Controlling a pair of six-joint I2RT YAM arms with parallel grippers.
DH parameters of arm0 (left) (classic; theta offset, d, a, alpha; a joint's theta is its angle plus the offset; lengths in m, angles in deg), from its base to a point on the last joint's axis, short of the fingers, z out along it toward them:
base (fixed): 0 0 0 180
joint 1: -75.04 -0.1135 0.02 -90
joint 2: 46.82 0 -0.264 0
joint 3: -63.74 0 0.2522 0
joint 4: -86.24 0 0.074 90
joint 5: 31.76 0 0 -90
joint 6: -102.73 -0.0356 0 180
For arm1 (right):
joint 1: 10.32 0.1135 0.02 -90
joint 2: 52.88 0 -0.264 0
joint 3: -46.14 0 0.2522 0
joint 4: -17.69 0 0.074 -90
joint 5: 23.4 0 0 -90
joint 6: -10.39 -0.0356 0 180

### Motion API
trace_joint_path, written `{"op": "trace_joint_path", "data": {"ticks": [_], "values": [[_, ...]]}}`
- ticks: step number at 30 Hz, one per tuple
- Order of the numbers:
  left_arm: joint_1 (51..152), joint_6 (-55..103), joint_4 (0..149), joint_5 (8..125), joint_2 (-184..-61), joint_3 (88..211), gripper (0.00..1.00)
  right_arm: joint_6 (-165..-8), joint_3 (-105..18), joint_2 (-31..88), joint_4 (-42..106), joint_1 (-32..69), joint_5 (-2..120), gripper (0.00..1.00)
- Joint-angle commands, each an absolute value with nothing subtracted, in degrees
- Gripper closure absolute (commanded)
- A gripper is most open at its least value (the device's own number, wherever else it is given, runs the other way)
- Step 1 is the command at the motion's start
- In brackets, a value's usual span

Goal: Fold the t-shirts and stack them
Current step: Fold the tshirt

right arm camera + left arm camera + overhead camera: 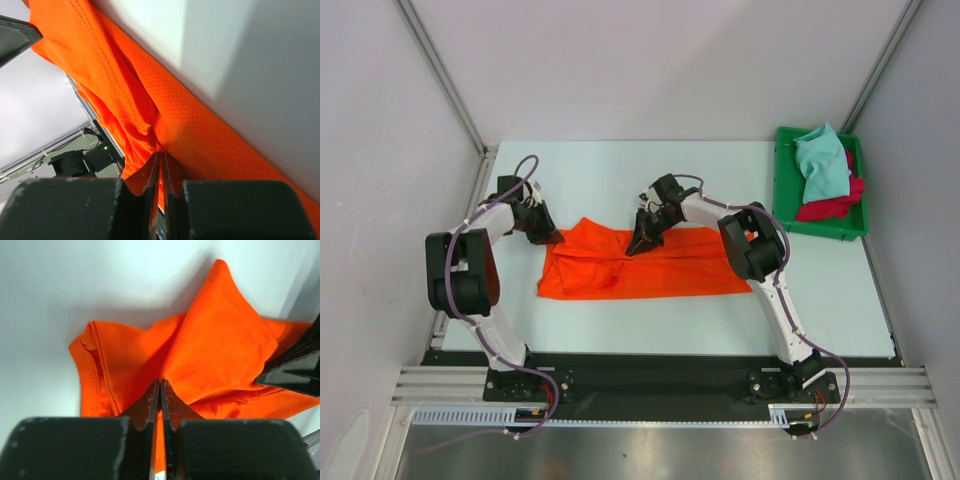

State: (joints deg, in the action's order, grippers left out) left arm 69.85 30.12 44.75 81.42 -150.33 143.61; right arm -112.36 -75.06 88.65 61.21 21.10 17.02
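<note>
A bright orange t-shirt (pixel 640 265) lies spread across the middle of the table. My left gripper (pixel 548 236) is shut on its far left corner; in the left wrist view the cloth (pixel 215 350) is pinched between the closed fingertips (pixel 161 383). At a fold in from the shirt's far edge, near the middle, my right gripper (pixel 642 240) is shut on it, and the right wrist view shows mesh cloth (pixel 165 115) bunched at its closed tips (pixel 161 154). A light teal t-shirt (pixel 822 163) lies on a crimson red t-shirt (pixel 832 205) in the tray.
A green plastic tray (pixel 785 180) stands at the back right of the table. Grey walls enclose the table at the back and on both sides. An aluminium rail (pixel 660 380) carries both arm bases along the near edge.
</note>
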Motion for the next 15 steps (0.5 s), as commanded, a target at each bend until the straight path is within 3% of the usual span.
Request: {"op": "trace_joint_path", "data": {"ticks": [1,5,15], "values": [[70.1,29.0,43.8,83.1,-146.1,144.7,0.94,-112.9,-73.4,85.9,61.5,21.2,16.8,0.89],[70.0,28.7,42.4,82.6,-144.7,143.4,0.99,-113.8,-71.9,85.4,60.4,21.2,15.6,0.89],[70.0,27.9,40.8,77.7,-146.3,141.0,0.96,-115.1,-68.7,85.1,58.2,20.4,14.5,0.88]]}}
